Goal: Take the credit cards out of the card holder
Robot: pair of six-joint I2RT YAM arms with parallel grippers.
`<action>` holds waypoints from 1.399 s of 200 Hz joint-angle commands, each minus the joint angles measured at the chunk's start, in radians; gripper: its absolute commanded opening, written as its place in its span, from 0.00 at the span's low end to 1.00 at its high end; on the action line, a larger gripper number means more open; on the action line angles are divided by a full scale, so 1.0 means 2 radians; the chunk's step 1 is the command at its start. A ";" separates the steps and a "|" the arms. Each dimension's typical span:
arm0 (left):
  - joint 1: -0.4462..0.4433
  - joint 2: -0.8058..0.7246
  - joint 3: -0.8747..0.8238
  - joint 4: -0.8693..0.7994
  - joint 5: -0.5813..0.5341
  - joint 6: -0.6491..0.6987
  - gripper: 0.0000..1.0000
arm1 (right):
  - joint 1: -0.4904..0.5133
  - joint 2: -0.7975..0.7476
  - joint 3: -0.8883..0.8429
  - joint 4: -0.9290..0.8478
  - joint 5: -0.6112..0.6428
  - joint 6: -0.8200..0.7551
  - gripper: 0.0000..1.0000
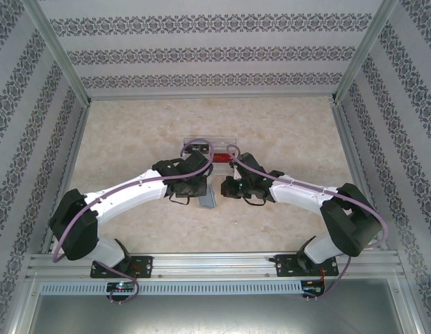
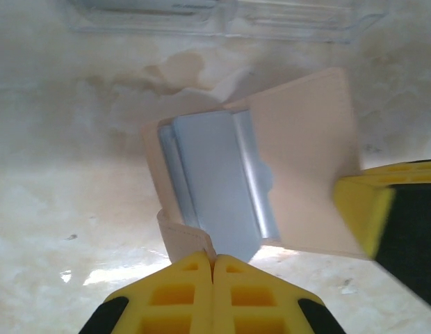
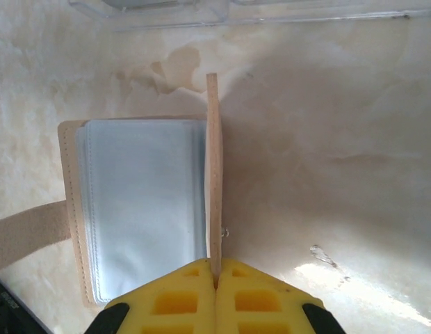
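Both grippers clamp the opened tan card holder (image 2: 306,160).
The left gripper (image 2: 213,263) has its jaws fully closed on the holder's near strap (image 2: 182,238). The right gripper (image 3: 215,270) pinches the cover (image 3: 213,174), which stands on edge. The holder lies mid-table (image 3: 327,139) between them, blue-grey sleeves (image 3: 142,209) exposed. Beyond it sits a clear box (image 2: 285,24).
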 commanded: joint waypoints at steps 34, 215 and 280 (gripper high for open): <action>0.054 -0.033 -0.082 0.020 0.015 0.008 0.24 | -0.009 -0.009 -0.060 0.075 0.016 0.062 0.00; 0.034 -0.015 -0.109 0.188 0.107 -0.077 0.54 | -0.007 -0.027 -0.101 0.124 0.044 0.116 0.00; 0.034 0.034 -0.119 0.209 0.105 -0.083 0.54 | -0.007 -0.028 -0.101 0.121 0.043 0.111 0.00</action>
